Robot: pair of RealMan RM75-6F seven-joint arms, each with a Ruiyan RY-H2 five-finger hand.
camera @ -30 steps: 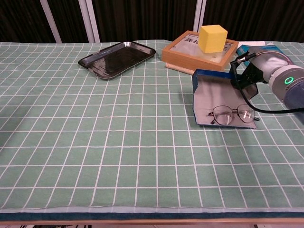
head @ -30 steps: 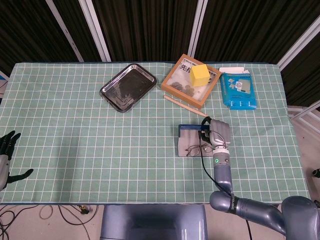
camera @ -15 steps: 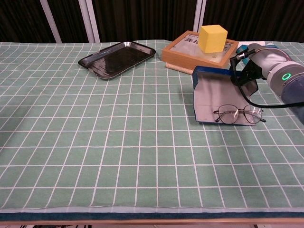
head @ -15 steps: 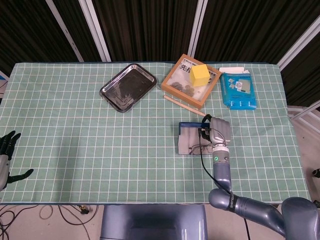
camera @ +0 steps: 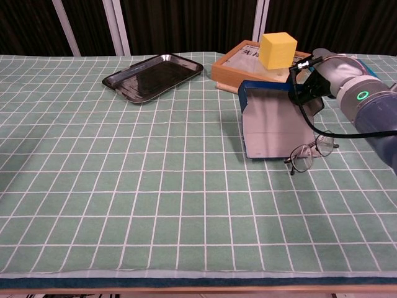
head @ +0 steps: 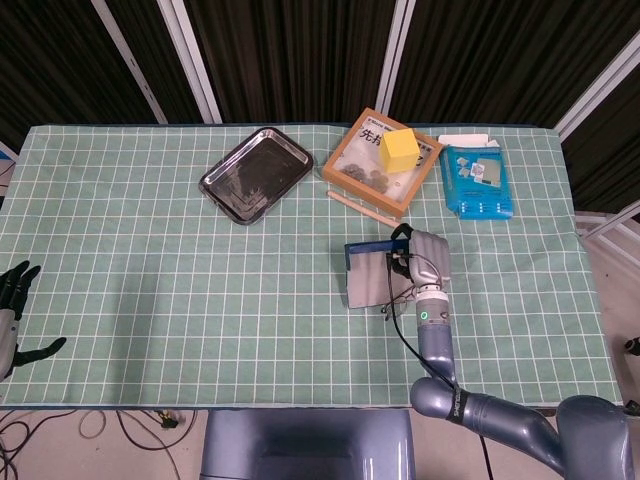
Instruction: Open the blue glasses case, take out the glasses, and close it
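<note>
The blue glasses case stands tilted up on its front edge, its pale grey inner face toward the chest camera; the head view shows the same case right of centre. My right hand grips its raised top right edge, also seen from above. The thin-framed glasses lie on the green cloth at the case's front right corner, partly out from under it. My left hand hovers over the table's far left edge with fingers spread, holding nothing.
A steel tray sits at the back left. Behind the case are a wooden box with a yellow cube on it, a wooden stick, and a blue packet at the back right.
My right hand has tipped the case up steeper and pulled it to the left. The glasses have slid off its inner face onto the cloth at its front right.
</note>
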